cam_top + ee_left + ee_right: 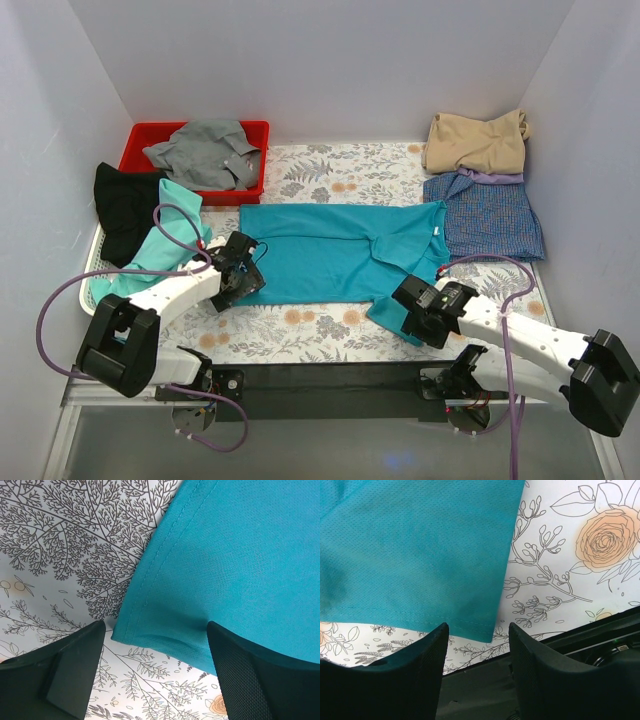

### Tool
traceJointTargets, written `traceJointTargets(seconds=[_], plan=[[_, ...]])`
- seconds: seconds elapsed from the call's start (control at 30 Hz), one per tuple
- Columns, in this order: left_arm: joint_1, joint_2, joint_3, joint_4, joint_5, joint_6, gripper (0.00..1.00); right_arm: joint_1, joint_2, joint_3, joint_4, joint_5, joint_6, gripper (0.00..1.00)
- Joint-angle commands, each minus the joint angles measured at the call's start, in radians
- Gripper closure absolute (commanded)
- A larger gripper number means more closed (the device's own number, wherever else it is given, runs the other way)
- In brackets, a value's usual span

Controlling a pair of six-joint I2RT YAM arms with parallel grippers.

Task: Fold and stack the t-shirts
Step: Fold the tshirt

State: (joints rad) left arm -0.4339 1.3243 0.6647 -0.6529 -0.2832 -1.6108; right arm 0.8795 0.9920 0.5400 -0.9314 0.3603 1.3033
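Observation:
The teal-blue t-shirt (335,252) lies partly folded on the flowered cloth, collar to the right. My left gripper (240,273) is open and sits low over the shirt's near left corner (165,625), which lies between its black fingers (265,680); the right finger touches the cloth. My right gripper (413,309) is open over the near sleeve's corner (480,625), which lies between its fingers (400,680), apart from them. A tan shirt (475,140) and a blue-purple checked shirt (487,215) lie at the back right. A black shirt (125,205) and a mint-green shirt (160,245) lie at the left.
A red bin (142,135) at the back left holds a grey shirt (208,150). A white tray (92,268) lies under the mint-green shirt at the left. A black bar (330,378) runs along the table's near edge, also in the right wrist view (480,690). White walls close in three sides.

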Motion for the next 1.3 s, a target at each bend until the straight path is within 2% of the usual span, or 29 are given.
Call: traceJointTargets(seconds=[0.0,0.03,0.1,0.2,0.27,0.33,0.4,0.43,0.47,0.53,0.73,1.1,1.27], plan=[[0.001,0.016,-0.056,0.081,0.052,-0.014,0.20,0.010,0.023,-0.003,0.008,0.011,0.024,0.43],[0.001,0.016,-0.056,0.084,0.056,-0.011,0.25,0.012,0.027,-0.009,0.014,0.005,0.025,0.44],[0.001,0.018,-0.057,0.094,0.068,-0.003,0.25,0.012,0.042,-0.018,0.043,-0.020,0.024,0.45],[0.001,0.013,-0.059,0.107,0.078,0.012,0.34,0.018,0.059,-0.025,0.054,-0.020,0.043,0.47],[0.001,0.016,-0.062,0.122,0.094,0.022,0.35,0.019,0.063,-0.040,0.068,-0.020,0.051,0.49],[0.001,0.021,-0.066,0.122,0.096,0.020,0.42,0.019,0.066,-0.041,0.069,-0.017,0.051,0.54],[0.001,0.026,-0.071,0.133,0.105,0.022,0.51,0.019,0.048,-0.041,0.069,-0.011,0.050,0.65],[0.001,0.026,-0.074,0.136,0.108,0.023,0.60,0.019,0.042,-0.043,0.074,-0.006,0.048,0.74],[0.003,0.029,-0.074,0.136,0.108,0.023,0.85,0.019,0.033,-0.048,0.075,0.002,0.048,0.91],[0.003,0.033,-0.070,0.127,0.101,0.022,1.00,0.019,0.016,-0.046,0.072,0.008,0.044,0.99],[0.003,0.013,-0.048,0.079,0.107,0.020,1.00,0.030,-0.021,0.000,0.034,0.054,0.036,0.99],[0.003,-0.059,0.084,-0.128,0.084,0.034,1.00,0.035,-0.061,0.113,-0.023,0.081,-0.050,0.99],[0.003,-0.080,0.092,-0.195,0.081,0.020,1.00,0.035,-0.078,0.126,-0.038,0.097,-0.056,0.99]])
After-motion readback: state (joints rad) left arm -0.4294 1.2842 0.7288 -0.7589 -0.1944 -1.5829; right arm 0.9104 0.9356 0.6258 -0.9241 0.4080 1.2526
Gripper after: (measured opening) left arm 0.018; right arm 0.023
